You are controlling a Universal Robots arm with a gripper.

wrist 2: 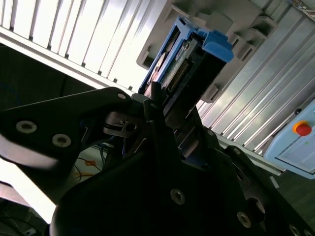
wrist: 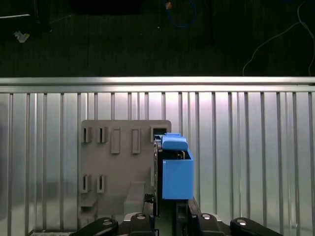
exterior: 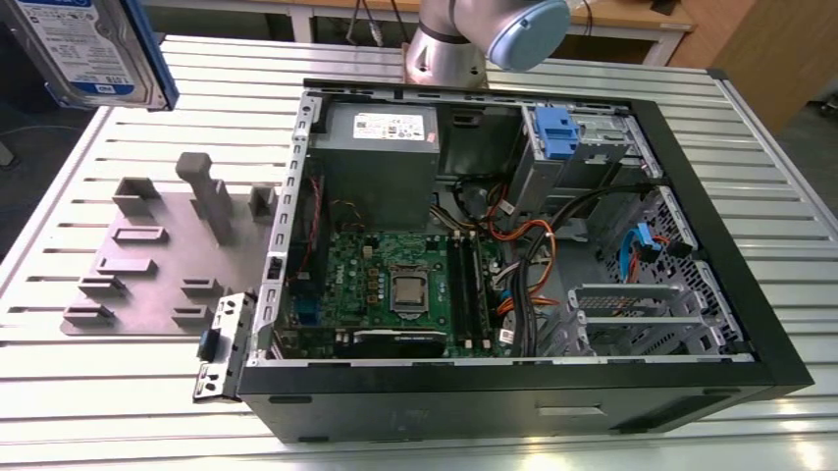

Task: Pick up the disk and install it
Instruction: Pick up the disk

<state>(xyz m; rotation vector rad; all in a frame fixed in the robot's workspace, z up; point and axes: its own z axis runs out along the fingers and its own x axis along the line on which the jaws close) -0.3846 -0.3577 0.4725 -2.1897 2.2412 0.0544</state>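
My pincer [wrist: 170, 209] is clamped on the disk [wrist: 177, 177]. In both wrist views my black fingers [wrist 2: 154, 96] grip its lower part, and it sticks out away from me, edge-on. Its blue plastic end piece and side rails face outward, and a row of connector pins shows under the blue cap in the second wrist view.

In the exterior view the disk [exterior: 85, 49] hangs in the upper corner on the exterior view's left, lifted off the table and well apart from the computer. Its white-and-blue label faces the camera, covered in small print that I do not read out.

Beyond the disk lies a grey holder plate [wrist: 123, 157] with raised slots and posts, flat on the slatted metal table [exterior: 131, 412].

Farther along the table, on the exterior view's right of the plate, an open black computer case [exterior: 733, 245] lies on its side. Inside it are a green motherboard [exterior: 392, 285], orange and blue cables, a grey metal box [exterior: 380, 147] bearing a small white label, and a blue clip [exterior: 556, 132] on a silver cage.

My arm's base [exterior: 458, 39] stands behind the case.
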